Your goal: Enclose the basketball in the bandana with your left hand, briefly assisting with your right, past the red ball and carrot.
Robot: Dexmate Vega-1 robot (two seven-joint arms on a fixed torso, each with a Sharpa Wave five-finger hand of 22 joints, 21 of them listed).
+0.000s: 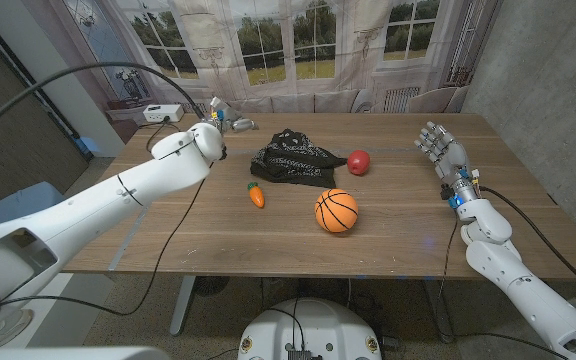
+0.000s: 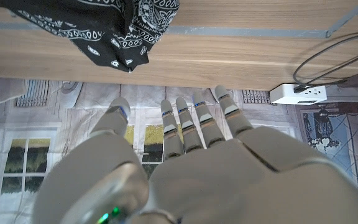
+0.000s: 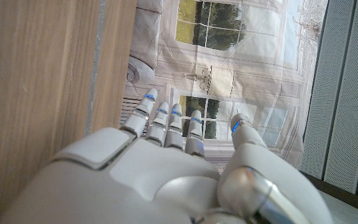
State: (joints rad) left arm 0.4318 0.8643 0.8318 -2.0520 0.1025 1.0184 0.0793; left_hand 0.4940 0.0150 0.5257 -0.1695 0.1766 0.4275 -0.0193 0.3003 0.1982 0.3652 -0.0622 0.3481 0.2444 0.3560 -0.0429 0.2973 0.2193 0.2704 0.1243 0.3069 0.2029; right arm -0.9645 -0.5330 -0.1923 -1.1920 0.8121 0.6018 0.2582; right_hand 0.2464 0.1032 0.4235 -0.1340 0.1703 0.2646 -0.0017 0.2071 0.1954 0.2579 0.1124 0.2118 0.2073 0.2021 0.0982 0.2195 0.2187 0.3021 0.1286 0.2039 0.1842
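Hovering with fingers spread and empty, the left robot hand (image 1: 211, 138) nears the crumpled black paisley bandana (image 1: 293, 158). The right robot hand (image 1: 442, 149), likewise spread and empty, stands well apart from the orange rubber basketball (image 1: 336, 211).

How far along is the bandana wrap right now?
Done: nothing yet. The orange basketball sits bare on the wooden table, apart from the crumpled black paisley bandana. In hand: nothing; the left hand hovers open near the bandana's far-left side, and the right hand is open at the right edge. Left: grasp the bandana, carry it past the red ball and small orange carrot, cover the basketball.
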